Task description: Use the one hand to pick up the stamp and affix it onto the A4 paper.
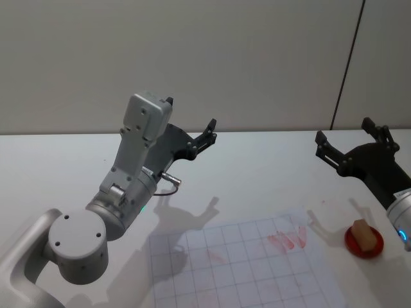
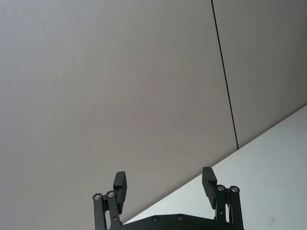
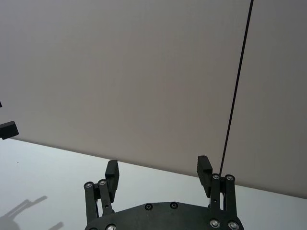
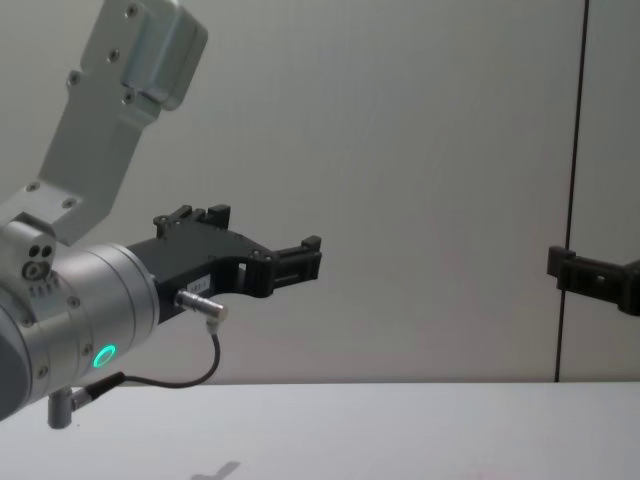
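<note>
- The right gripper (image 1: 342, 130) is hanging in the air over the table's (image 1: 257, 167) far right side, its jaws spread wide and gripping nothing; the right wrist view (image 3: 158, 165) is showing both fingers well apart with only table top and wall between them, pointing up and away from the robot
- The stamp (image 1: 363, 233) is lying below this gripper and nearer the robot, slightly to its right, so I am judging that the coming move is calling for the wrist to tip down and draw back toward the body before it descends
- The A4 paper (image 1: 247, 266) is lying nearest the robot, a gridded sheet carrying red marks (image 1: 289, 239) near its far right corner
- Just beside that corner, to the right and apart from the sheet, the stamp is sitting on a round red pad (image 1: 379, 247); it is looking like a small tan, wood-coloured block, and its long axis is too small to tell
- The left gripper (image 1: 190, 114) is idling farther off on the left, raised and tilted toward the wall (image 1: 257, 64), jaws open and empty in the left wrist view (image 2: 164, 175), and standing well apart from the stamp, which is making the right arm clearly the nearer one
</note>
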You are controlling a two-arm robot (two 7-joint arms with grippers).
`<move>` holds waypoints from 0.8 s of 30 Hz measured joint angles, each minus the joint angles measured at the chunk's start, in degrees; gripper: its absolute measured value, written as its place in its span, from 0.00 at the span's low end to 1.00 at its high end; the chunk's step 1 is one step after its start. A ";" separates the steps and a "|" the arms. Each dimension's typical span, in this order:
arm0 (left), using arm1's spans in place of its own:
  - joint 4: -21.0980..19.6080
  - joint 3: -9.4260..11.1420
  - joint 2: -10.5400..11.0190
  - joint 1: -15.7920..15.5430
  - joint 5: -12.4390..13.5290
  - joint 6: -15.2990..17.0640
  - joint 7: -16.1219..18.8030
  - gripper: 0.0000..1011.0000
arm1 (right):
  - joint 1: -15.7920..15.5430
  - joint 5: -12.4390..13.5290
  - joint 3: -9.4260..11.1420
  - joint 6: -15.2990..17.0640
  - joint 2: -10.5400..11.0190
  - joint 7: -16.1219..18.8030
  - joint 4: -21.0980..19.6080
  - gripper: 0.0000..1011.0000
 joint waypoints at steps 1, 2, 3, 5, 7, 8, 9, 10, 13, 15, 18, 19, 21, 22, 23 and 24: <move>0.00 0.00 0.00 0.00 0.00 0.00 0.00 0.99 | 0.00 0.00 0.00 0.00 0.00 0.00 0.00 0.99; 0.00 0.00 0.00 0.00 0.00 0.00 0.00 0.99 | 0.00 0.00 0.00 0.00 0.00 0.00 0.00 0.99; 0.00 0.00 0.00 0.00 0.00 0.00 0.00 0.99 | 0.00 0.00 0.00 0.00 0.00 0.00 0.00 0.99; 0.00 0.00 0.00 0.00 0.00 0.00 0.00 0.99 | 0.00 0.00 0.01 0.01 0.00 0.00 0.00 0.99; 0.00 0.00 0.00 0.00 0.00 0.00 0.00 0.99 | 0.00 0.00 0.00 0.02 0.00 0.00 -0.01 0.99; 0.00 0.00 0.00 0.00 0.00 0.00 0.00 0.99 | 0.00 0.00 0.01 0.02 0.00 0.00 -0.01 0.99; 0.00 0.00 0.00 0.00 0.00 0.00 0.00 0.99 | 0.00 0.00 0.01 0.02 0.00 0.00 -0.01 0.99; 0.00 0.00 0.00 0.00 0.00 0.00 0.00 0.99 | -0.01 0.00 0.00 0.02 0.00 0.00 -0.01 0.99; 0.00 0.00 0.00 0.00 0.00 0.00 0.00 0.99 | 0.00 0.00 0.00 0.02 0.00 0.00 -0.01 0.99; 0.00 0.00 0.00 0.00 0.00 0.00 0.00 0.99 | 0.00 0.00 0.00 0.02 0.00 0.00 -0.01 0.99; 0.00 0.00 0.00 0.00 0.00 0.00 0.00 0.99 | 0.00 0.00 0.00 0.02 0.00 -0.01 -0.01 0.99; 0.00 0.00 0.00 0.00 0.00 0.00 0.00 0.99 | 0.00 0.00 0.00 0.02 0.00 -0.01 -0.01 0.99; 0.00 0.00 0.00 0.00 0.00 0.00 0.00 0.99 | 0.00 0.00 0.00 0.02 0.00 -0.01 -0.01 0.99; 0.00 0.00 0.00 0.00 0.00 0.00 0.00 0.99 | -0.01 0.00 0.00 0.02 0.00 0.00 -0.01 0.99; 0.00 0.00 0.00 0.00 0.00 0.00 0.00 0.99 | -0.01 0.00 0.00 0.02 0.00 0.00 -0.01 0.99; 0.00 0.00 0.00 0.00 0.00 0.00 0.00 0.99 | 0.00 0.00 0.00 0.02 0.00 -0.01 -0.01 0.99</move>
